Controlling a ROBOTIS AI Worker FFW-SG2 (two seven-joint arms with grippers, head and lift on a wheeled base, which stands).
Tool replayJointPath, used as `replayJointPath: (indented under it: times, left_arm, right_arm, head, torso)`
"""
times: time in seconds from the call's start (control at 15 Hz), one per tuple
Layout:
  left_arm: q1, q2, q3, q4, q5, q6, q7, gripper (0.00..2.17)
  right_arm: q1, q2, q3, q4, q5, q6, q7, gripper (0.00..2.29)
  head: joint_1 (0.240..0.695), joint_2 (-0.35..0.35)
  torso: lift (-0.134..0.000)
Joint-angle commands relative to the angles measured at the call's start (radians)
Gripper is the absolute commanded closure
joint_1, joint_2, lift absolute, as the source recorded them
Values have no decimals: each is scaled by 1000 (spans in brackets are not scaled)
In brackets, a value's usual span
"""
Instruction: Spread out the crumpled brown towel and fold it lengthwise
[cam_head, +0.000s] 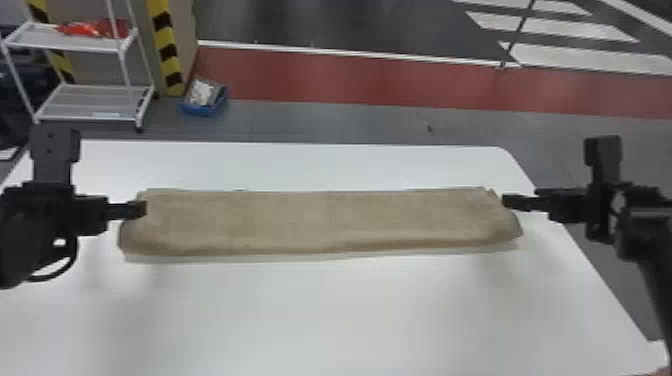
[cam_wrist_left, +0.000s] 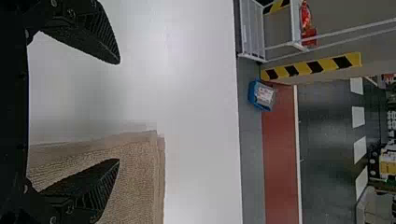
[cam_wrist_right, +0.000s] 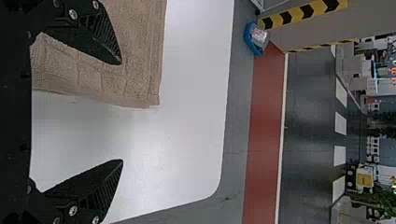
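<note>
A: Where's the towel?

B: The brown cloth towel (cam_head: 320, 220) lies on the smooth white desk (cam_head: 340, 310), folded into a long, narrow strip running from side to side. At its far edge, in the left wrist view, the layers sit slightly offset.

A: And the left hand?

B: The black, flat-fingered left hand (cam_head: 144, 208) is at the towel's left end. In its wrist view the left hand (cam_wrist_left: 119, 111) has its fingers wide apart, one over the cloth, the other over the desk beside it. I can't tell whether that first finger touches the cloth.

A: Same on the right?

B: Much the same. The matching black right hand (cam_head: 505, 201) is at the right end. By its wrist view, the right hand (cam_wrist_right: 122, 112) is spread wide too, one finger over the towel's end and one over the desk. Neither is clamped on anything.

A: What's past the desk?

B: On the left, a white metal rack (cam_head: 90, 102) with a bright red item (cam_head: 95, 28) on its upper shelf. Beside the rack is a yellow-and-black striped post (cam_head: 167, 50), and near its foot a blue bin (cam_head: 200, 109) with something pale inside. A dull red strip (cam_head: 350, 77) crosses the grey floor.
</note>
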Motion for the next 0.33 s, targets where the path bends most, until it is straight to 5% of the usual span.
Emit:
replayJointPath:
  times: [0.0, 0.27]
  left_arm:
    - [0, -1, -3, 1, -1, -10, 0, 161]
    - [-3, 0, -12, 13, -7, -19, 0, 161]
  right_arm:
    - [0, -3, -3, 16, -2, -33, 0, 154]
    - [-8, -3, -3, 37, -4, -51, 0, 157]
  head:
    - [695, -171]
    - [695, -174]
  torso:
    - [-124]
    - [-124]
